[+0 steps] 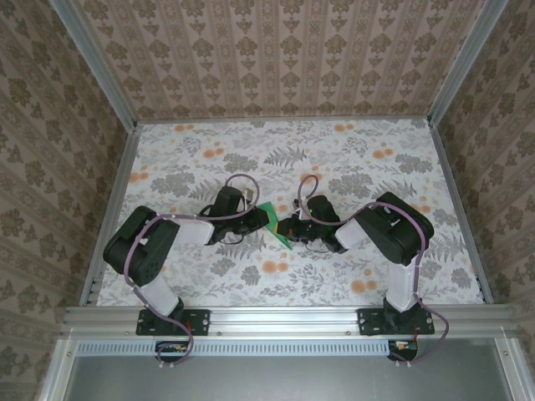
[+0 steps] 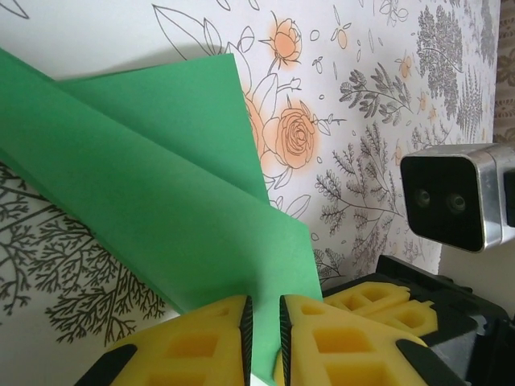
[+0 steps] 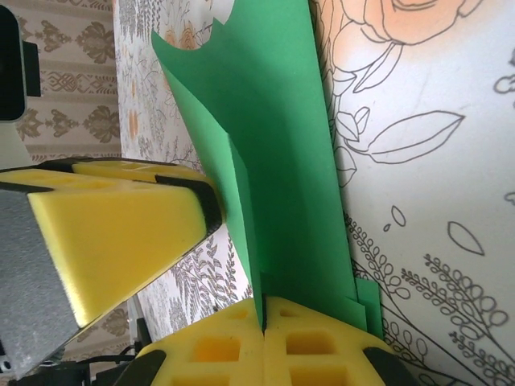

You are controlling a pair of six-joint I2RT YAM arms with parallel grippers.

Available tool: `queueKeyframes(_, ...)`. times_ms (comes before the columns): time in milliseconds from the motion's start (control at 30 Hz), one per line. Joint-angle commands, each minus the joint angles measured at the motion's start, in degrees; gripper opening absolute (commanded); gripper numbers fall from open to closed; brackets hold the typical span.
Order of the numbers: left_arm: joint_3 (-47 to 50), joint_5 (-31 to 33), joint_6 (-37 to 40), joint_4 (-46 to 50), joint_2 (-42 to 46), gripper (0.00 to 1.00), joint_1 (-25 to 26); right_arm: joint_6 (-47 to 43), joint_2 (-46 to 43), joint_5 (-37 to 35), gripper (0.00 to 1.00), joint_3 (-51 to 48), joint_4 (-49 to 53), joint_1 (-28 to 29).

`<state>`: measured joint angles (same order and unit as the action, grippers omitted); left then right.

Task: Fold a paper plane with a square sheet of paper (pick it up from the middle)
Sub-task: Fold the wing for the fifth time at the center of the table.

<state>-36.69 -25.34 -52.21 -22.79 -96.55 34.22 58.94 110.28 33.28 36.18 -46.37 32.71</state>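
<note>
Right wrist: my right claw (image 3: 264, 314) pinches the floppy bright green paper sheet (image 3: 273, 161). Left claw (image 2: 264, 314) straddles its edge, bite unclear; I'd grip beside creases.

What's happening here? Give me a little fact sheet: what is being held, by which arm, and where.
item: green paper, folded into overlapping layers
left gripper: closing on one edge of the paper
right gripper: closed on the paper
place: middle of the flower-printed table, between the two arms
plane: not a finished plane shape yet
</note>
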Motion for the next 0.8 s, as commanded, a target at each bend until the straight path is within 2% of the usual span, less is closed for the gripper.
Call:
queueKeyframes(0,-1.3,-0.3,1.5,-1.1,-1.1,0.20,0.3,-0.5,0.4,-1.2,0.12,-0.9,1.9,-0.5)
queueKeyframes(200,-2.2,0.7,0.9,0.9,-2.6,0.16,0.3,-4.2,-2.4,-0.4,0.22,-0.5,6.6,-0.5)
queueKeyframes(500,-4.4,1.0,0.4,3.8,-4.1,0.16,0.3,-11.4,-7.3,-2.3,0.27,0.6,17.6,-0.4)
queueKeyframes(633,-5.2,1.0,0.7,5.0,-4.5,0.16,0.3,-17.3,-10.4,-4.9,0.29,1.9,25.3,-0.2)
queueKeyframes(767,-5.9,0.6,0.7,5.2,-5.1,0.16,0.4,-24.3,-13.5,-10.5,0.32,3.9,34.6,1.2)
